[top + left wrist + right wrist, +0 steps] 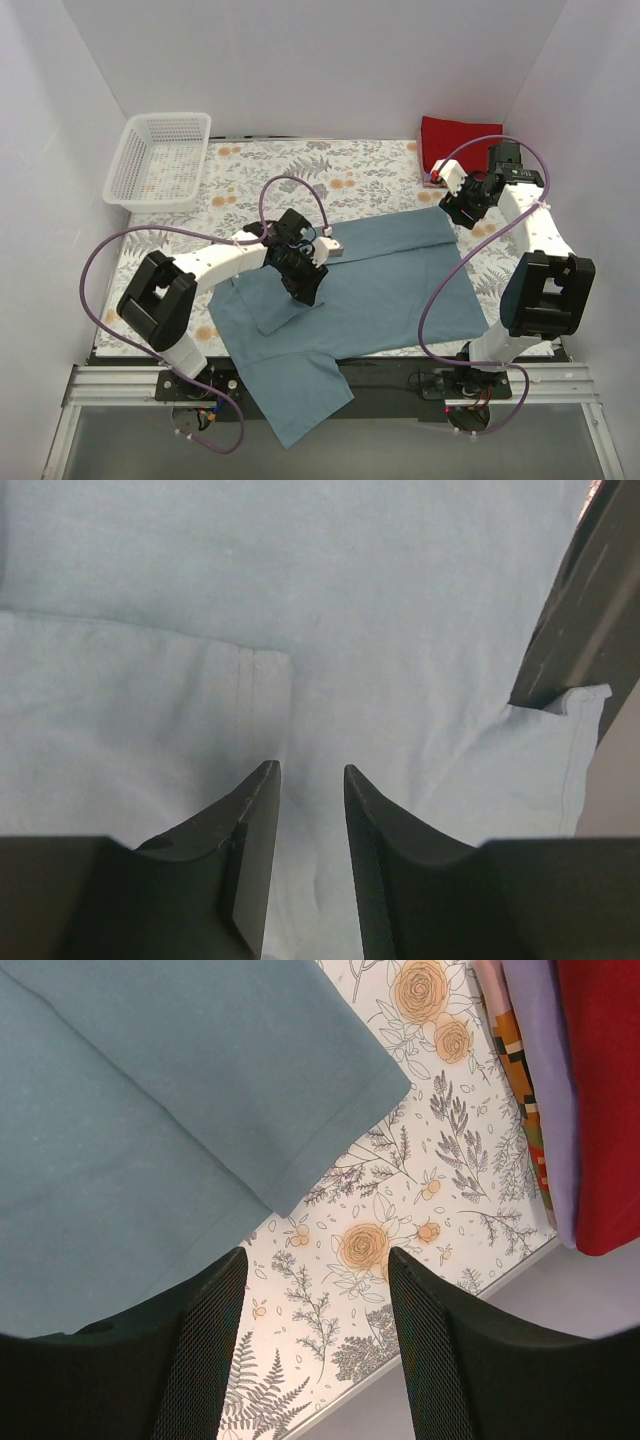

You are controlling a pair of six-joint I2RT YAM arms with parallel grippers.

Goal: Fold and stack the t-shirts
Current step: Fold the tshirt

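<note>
The slate-blue t-shirt (390, 290) lies spread on the floral tablecloth, its top edge folded down and one sleeve hanging over the near edge. My left gripper (303, 290) points down over the shirt's left side by a sleeve. In the left wrist view the gripper (310, 780) stands narrowly open just above the blue cloth (350, 600), with nothing between the jaws. My right gripper (455, 212) hovers open and empty by the shirt's far right corner (330, 1130); in its own view it (315, 1260) is over bare tablecloth. The red folded shirt (455, 140) lies back right, over a lavender one (545, 1080).
A white mesh basket (160, 160) stands at the back left. White walls close in the table on three sides. The table's right edge (470, 1310) runs just beyond my right gripper. A dark rail (590, 600) marks the near edge where the blue shirt hangs over.
</note>
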